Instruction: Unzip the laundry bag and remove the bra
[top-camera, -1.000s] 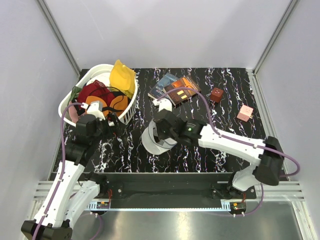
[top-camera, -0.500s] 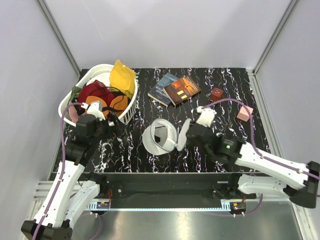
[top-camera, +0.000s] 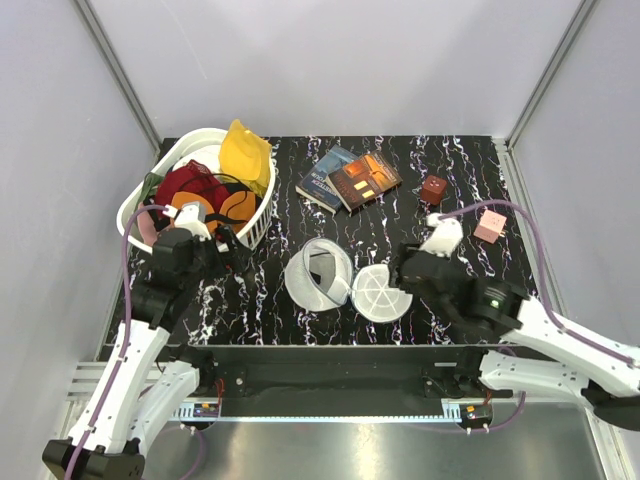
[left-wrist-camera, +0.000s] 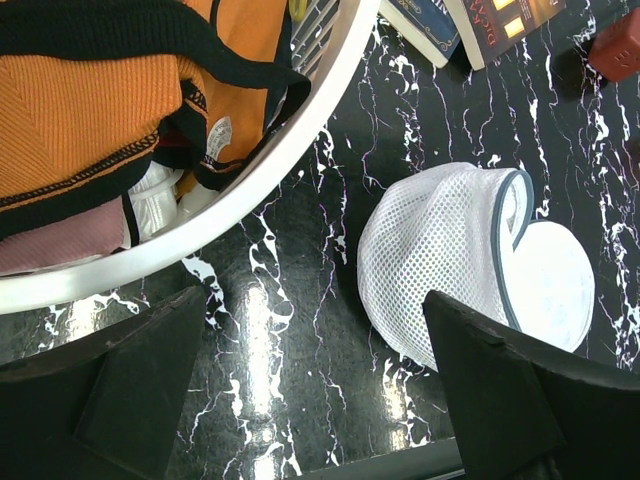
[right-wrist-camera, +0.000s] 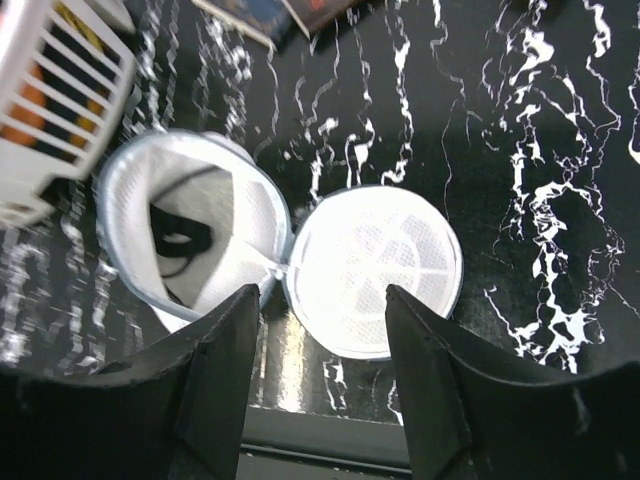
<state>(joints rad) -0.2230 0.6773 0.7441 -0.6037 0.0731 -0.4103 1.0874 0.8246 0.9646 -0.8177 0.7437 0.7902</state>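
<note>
A: Going left to right across the tabletop (top-camera: 470, 170). What's the left side doing?
B: Basket (top-camera: 140, 205) is sitting far left, full of clothes. Left end effector (left-wrist-camera: 315, 298) is hovering just beside its near wall, fingers spread wide, gripping nothing.
A: And the bag?
B: Laundry bag (top-camera: 300, 285) is lying on its side mid-tabletop, between the two arms. Zip is showing open. The round flap (top-camera: 381, 293) is lying flat on the tabletop, touching the bag's rim on the right.
A: Bra out?
B: Not yet. Bra (right-wrist-camera: 180, 240) is sitting inside the bag, dark straps looping against the mesh. The right wrist view is showing it best.
A: Which way is the mouth pointing?
B: Bag's axis is running roughly left-right. The domed closed end is facing the left arm, so the left wrist camera is getting mesh only. The mouth is opening up and toward the right arm.
A: Right end effector?
B: Right end effector (right-wrist-camera: 318, 300) is hanging just right of the flap, fingers parted, empty. The flap is lying between it and the mouth.
A: So I'm judging unzip done, removal pending.
B: Agreeing. Right arm is looking like the better pick, being nearer the opening and looking straight in. It'd be reaching left over the flap. Risk I'm seeing is the light bag sliding instead of giving up the bra. Left arm pinning the dome may be worth doing.
</note>
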